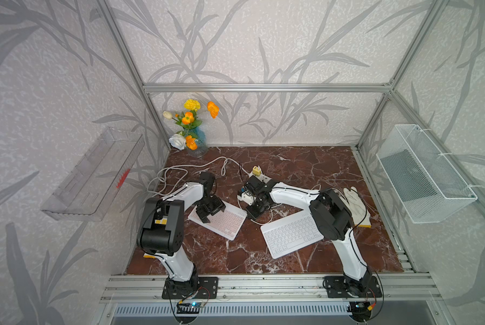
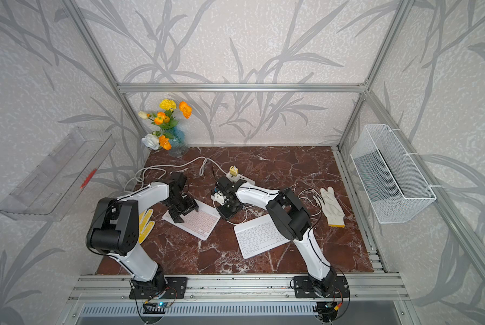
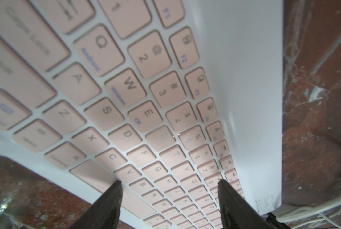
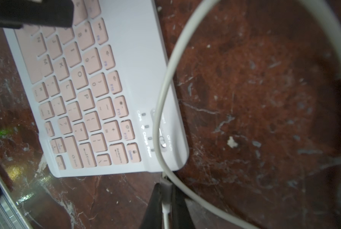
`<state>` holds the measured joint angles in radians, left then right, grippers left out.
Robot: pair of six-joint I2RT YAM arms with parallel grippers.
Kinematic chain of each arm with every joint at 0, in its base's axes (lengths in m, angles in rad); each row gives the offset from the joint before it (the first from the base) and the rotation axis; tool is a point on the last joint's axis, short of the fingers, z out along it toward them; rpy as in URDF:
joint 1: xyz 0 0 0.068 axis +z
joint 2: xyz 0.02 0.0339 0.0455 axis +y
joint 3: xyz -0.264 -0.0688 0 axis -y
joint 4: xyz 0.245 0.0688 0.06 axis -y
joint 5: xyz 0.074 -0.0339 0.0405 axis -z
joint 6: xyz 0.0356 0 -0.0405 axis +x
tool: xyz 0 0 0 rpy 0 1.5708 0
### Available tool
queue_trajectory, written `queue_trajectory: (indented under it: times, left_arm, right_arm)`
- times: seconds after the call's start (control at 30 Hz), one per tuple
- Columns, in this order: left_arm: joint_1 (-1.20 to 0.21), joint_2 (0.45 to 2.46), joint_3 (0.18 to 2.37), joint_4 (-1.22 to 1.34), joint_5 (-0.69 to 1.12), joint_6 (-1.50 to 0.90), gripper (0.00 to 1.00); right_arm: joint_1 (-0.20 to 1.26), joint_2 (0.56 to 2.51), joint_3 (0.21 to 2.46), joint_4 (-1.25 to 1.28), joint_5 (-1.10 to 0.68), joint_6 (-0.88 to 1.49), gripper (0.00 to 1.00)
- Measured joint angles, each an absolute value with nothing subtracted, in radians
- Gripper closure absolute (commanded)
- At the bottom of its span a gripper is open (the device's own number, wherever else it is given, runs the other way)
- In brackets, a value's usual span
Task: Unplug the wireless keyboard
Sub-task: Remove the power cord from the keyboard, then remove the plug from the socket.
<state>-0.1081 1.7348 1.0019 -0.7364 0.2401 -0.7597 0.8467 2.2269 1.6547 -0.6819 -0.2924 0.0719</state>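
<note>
The wireless keyboard (image 1: pixel 224 221) (image 2: pixel 200 222) with pink keys lies on the marble table, left of centre. My left gripper (image 1: pixel 207 213) (image 3: pixel 170 184) is open, and its fingertips (image 3: pixel 116 190) rest on the keys. My right gripper (image 1: pixel 254 211) (image 4: pixel 165 188) sits at the keyboard's right corner, shut on the white cable plug (image 4: pixel 165 186). The plug's metal tip lies right at the keyboard's edge, and I cannot tell whether it is still inside. The white cable (image 4: pixel 165 89) loops over that corner.
A white keyboard (image 1: pixel 292 236) lies to the right, partly under the right arm. A power strip (image 1: pixel 259 176) with a yellow plug sits behind the grippers. A flower vase (image 1: pixel 193 140) stands at the back left. A white glove (image 1: pixel 354 202) lies right, a yellow glove (image 2: pixel 145 225) left.
</note>
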Motion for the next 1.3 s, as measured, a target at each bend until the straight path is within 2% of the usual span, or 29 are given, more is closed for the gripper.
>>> queue_trajectory:
  times: [0.27, 0.6, 0.7, 0.77, 0.83, 1.3]
  left_arm:
    - [-0.108, 1.735, 1.002, -0.736, 0.240, -0.759, 0.24]
    - [-0.108, 1.735, 1.004, -0.739, 0.241, -0.752, 0.24]
    - [-0.108, 1.735, 1.005, -0.740, 0.241, -0.752, 0.24]
    - [-0.108, 1.733, 1.006, -0.740, 0.243, -0.751, 0.24]
    - [-0.107, 1.729, 1.005, -0.740, 0.247, -0.749, 0.24]
    - [-0.110, 1.694, 1.021, -0.638, 0.344, -0.733, 0.22]
  right_arm:
    - [0.943, 2.237, 1.692, -0.735, 0.006, -0.078, 1.00]
    - [0.931, 2.216, 1.644, -0.743, 0.224, -0.178, 0.94]
    - [0.920, 2.205, 1.635, -0.746, 0.224, -0.185, 0.86]
    - [0.910, 2.191, 1.623, -0.748, 0.207, -0.188, 0.72]
    - [0.894, 2.175, 1.610, -0.764, 0.194, -0.189, 0.67]
    - [0.742, 2.094, 1.540, -0.903, -0.097, -0.148, 0.56]
